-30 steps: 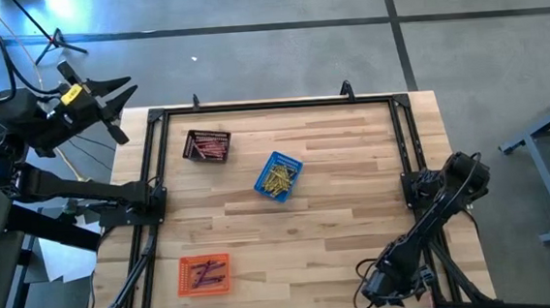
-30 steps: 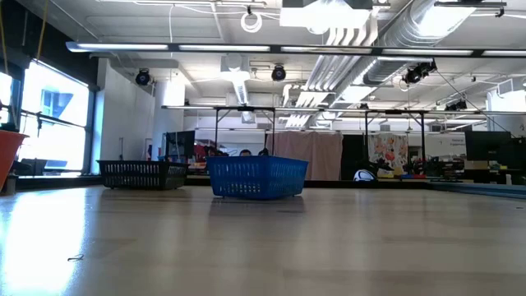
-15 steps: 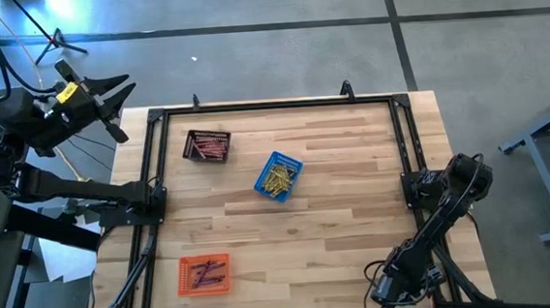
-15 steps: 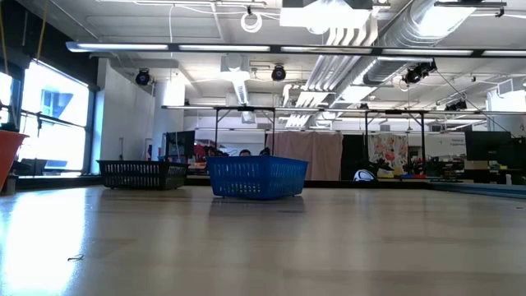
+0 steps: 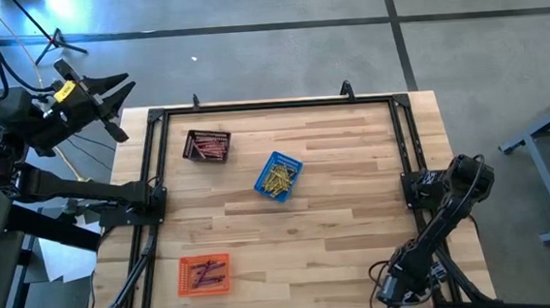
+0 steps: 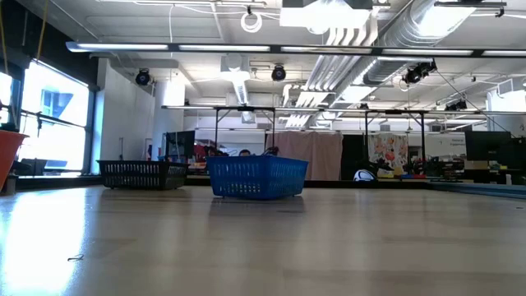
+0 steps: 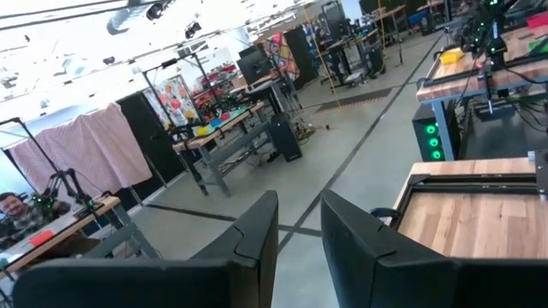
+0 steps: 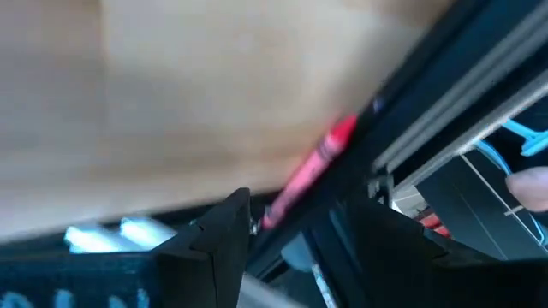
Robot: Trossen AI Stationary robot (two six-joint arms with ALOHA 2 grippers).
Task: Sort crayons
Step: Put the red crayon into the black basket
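Observation:
A red crayon [image 8: 312,167] lies at the table's near edge, against the dark frame rail [image 8: 428,111]. My right gripper [image 5: 389,290] is low at the near right, open, and its two fingers stand on either side of that crayon in the right wrist view [image 8: 295,227]. My left gripper [image 5: 121,105] is open and empty, held off the table beyond its far left corner; it also shows in the left wrist view [image 7: 300,231]. Red crayons lie in the black basket [image 5: 207,146], yellow ones in the blue basket [image 5: 278,176], and purple ones in the orange basket [image 5: 204,274]. My right gripper: the red crayon's lower end [image 8: 272,214] lies close beside one finger [image 8: 224,224]. I cannot tell whether the finger touches it. The crayon lies on the table along the rail.
A dark metal frame [image 5: 401,145] runs around the wooden table top [image 5: 338,227]. In the low view the blue basket [image 6: 256,178] and the black basket [image 6: 141,173] stand far back, and the orange basket [image 6: 8,156] is at the left edge.
My right gripper has gone a little toward the table's right edge, staying low at the near edge.

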